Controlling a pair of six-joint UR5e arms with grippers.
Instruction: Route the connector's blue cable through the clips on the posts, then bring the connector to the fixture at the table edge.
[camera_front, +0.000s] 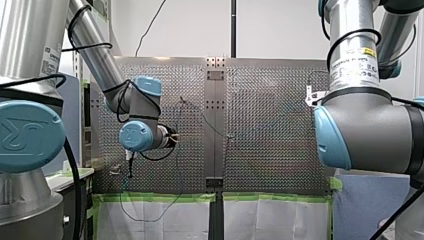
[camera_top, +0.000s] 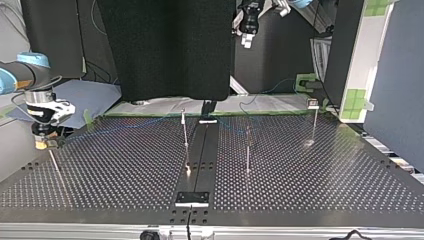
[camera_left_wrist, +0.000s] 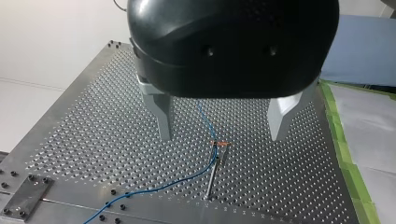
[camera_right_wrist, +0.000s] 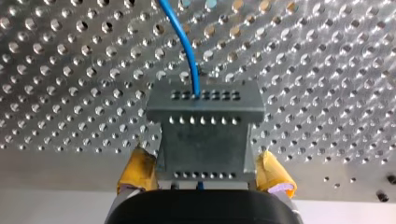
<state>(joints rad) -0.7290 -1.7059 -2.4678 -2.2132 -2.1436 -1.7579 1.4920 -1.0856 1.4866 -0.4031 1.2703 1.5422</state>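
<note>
A grey connector (camera_right_wrist: 204, 107) is up off the perforated table between the yellow pads (camera_right_wrist: 139, 170) of my right gripper (camera_right_wrist: 204, 156). The jaws stand wide, one pad close at each side. Its blue cable (camera_right_wrist: 185, 42) runs out ahead across the holes. In the top view my right gripper (camera_top: 42, 144) sits low at the table's left edge. My left gripper (camera_left_wrist: 222, 136) hangs open above a thin post with a clip (camera_left_wrist: 219, 144), where the blue cable (camera_left_wrist: 205, 119) passes. It hangs high over the table's far side (camera_top: 247, 42). The fixture (camera_top: 313, 104) stands at the far right edge.
Thin posts (camera_top: 185, 132) (camera_top: 248, 145) stand on the plate either side of a central rail (camera_top: 200, 150). Another post (camera_top: 54, 162) rises just in front of my right gripper. Green tape (camera_top: 150, 106) and white sheeting border the far edge.
</note>
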